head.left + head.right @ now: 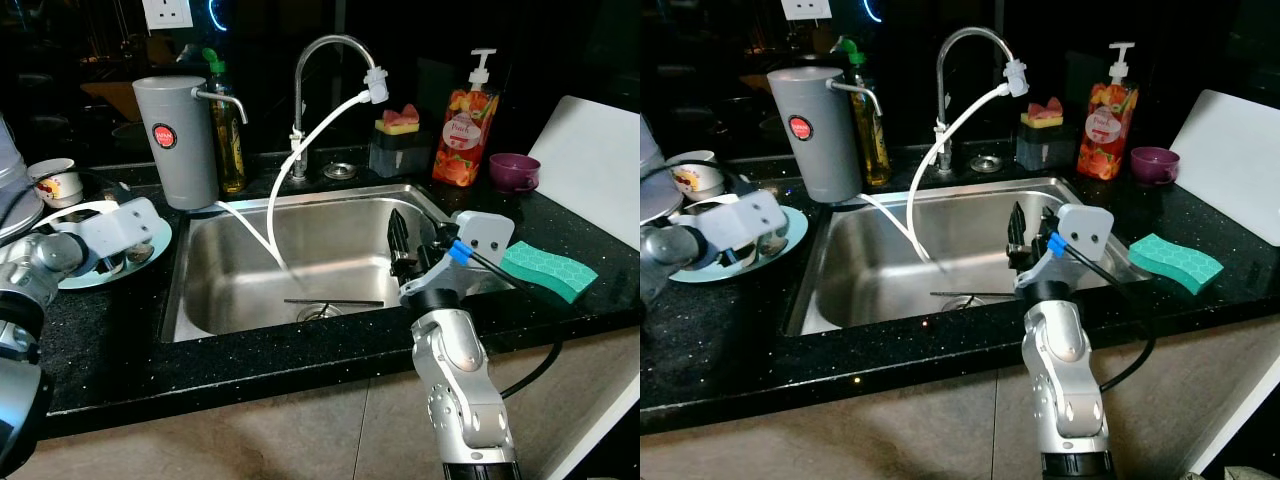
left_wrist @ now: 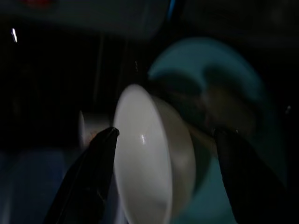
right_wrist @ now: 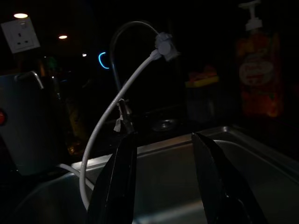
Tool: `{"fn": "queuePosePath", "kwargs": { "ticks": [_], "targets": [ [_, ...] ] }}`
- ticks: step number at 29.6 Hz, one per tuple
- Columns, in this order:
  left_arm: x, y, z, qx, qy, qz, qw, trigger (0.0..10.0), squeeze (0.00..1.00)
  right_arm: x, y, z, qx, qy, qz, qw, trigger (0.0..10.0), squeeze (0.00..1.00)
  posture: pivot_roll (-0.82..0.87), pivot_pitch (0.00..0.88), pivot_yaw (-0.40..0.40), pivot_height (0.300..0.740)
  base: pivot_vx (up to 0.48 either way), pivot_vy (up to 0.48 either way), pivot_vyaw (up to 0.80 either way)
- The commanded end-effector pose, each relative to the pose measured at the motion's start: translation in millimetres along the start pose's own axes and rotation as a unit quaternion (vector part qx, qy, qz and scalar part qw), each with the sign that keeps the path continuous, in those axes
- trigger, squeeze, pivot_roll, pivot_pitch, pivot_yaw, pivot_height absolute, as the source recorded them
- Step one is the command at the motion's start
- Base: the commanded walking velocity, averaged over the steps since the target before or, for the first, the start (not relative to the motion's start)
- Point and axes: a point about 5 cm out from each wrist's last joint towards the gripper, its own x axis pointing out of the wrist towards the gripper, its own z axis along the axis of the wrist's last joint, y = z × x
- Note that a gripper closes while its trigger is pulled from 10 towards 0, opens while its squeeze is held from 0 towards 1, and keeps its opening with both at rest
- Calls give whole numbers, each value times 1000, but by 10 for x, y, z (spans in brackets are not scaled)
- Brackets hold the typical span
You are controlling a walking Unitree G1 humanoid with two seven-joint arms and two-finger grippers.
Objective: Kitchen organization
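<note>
Right gripper (image 1: 398, 240): raised over the near right part of the sink, black fingers (image 3: 117, 177) parted with nothing between them, pointing toward the faucet.
Left gripper (image 2: 161, 140): over the teal plate on the counter left of the sink, fingers (image 2: 91, 179) spread wide on either side of a white bowl, contact not clear.
White bowl (image 2: 149, 172): upright above the teal plate, seen blurred and close in the left wrist view.
Teal plate (image 1: 150, 248): flat on the black counter (image 1: 120, 350), just left of the sink.
Sink (image 1: 330, 255): steel basin, a thin dark stick (image 1: 335, 301) lying across the bottom near the drain (image 1: 318, 312).
Green sponge (image 1: 548, 270): on the counter right of the sink, near the right wrist.
White board (image 1: 592, 165): on the counter at far right, tilted.
Cup (image 1: 55, 180): white with a pattern, on the counter far left, behind the plate.
Grey canister (image 1: 177, 140): upright at the sink's back left corner, spout on top, white hose (image 1: 300, 150) running to the faucet tip.
Oil bottle (image 1: 226, 125): green cap, just behind the canister.
Faucet (image 1: 325, 80): curved, at the back middle of the sink.
Sponge holder (image 1: 397, 140): behind the sink, holding a red and yellow sponge.
Soap dispenser (image 1: 465, 125): orange, pump top, right of the holder.
Purple cup (image 1: 514, 171): beside the dispenser, furthest right at the back.
</note>
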Motion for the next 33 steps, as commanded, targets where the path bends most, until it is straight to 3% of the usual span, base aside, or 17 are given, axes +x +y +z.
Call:
{"fn": "queuePosePath", "kwargs": {
  "ticks": [1,5,8,11,13,16,18,19,20,22,23,26,27,28,33],
  "targets": [
    [-54,41,-38,10,-1,-8,1000,10000,0,-22,32,4,5,1,6,1000,10000,0,172,105,21,740,0,0,0],
    [-113,1,-1,-1,-29,-34,999,10000,0,-31,40,-5,5,6,10,1000,10000,0,172,109,16,740,0,0,0],
    [-134,-145,14,-12,-41,-58,997,10000,0,-36,49,-16,5,9,14,1000,10000,0,174,111,6,740,0,0,0],
    [-129,-221,-17,-15,-34,-66,997,10000,0,-34,54,-17,6,9,15,1000,10000,0,174,112,5,740,0,0,0],
    [-122,-366,-72,-15,-18,-79,997,10000,0,-30,62,-14,6,9,16,1000,10000,0,167,111,4,740,0,0,0],
    [-124,-417,-92,-11,-10,-83,996,9882,0,-30,63,-13,5,9,17,1000,10000,0,167,111,4,740,0,0,0],
    [-137,-487,-116,-13,2,-89,996,8471,0,-34,57,-13,5,10,17,1000,10000,0,163,108,2,740,0,0,0],
    [-139,-506,-124,-14,6,-91,996,8471,0,-37,55,-14,4,11,17,1000,10000,0,163,108,2,740,0,0,0],
    [-139,-526,-130,-17,8,-93,995,7176,0,-38,54,-14,4,11,17,1000,10000,0,163,108,2,740,0,0,0],
    [-159,-566,-135,-20,11,-98,995,6980,0,-44,52,-13,4,12,18,1000,10000,0,162,108,2,740,0,0,0],
    [-164,-587,-155,-18,18,-99,995,4902,0,-44,51,-12,4,11,18,1000,10000,0,162,107,1,740,0,0,0],
    [-174,-615,-230,-5,39,-93,995,3373,0,-38,51,-10,4,11,18,1000,10000,0,162,108,-2,740,0,0,0],
    [-174,-615,-230,-5,39,-93,995,3373,0,-38,51,-10,4,11,18,1000,10000,0,162,108,-2,740,0,0,0],
    [-173,-628,-265,-3,49,-88,995,745,0,-36,54,-9,5,11,19,1000,10000,0,162,109,-4,740,0,0,0],
    [-160,-659,-297,-1,61,-82,995,0,0,-30,61,-9,5,12,21,1000,10000,0,162,112,-9,740,0,0,0]
  ]
}}
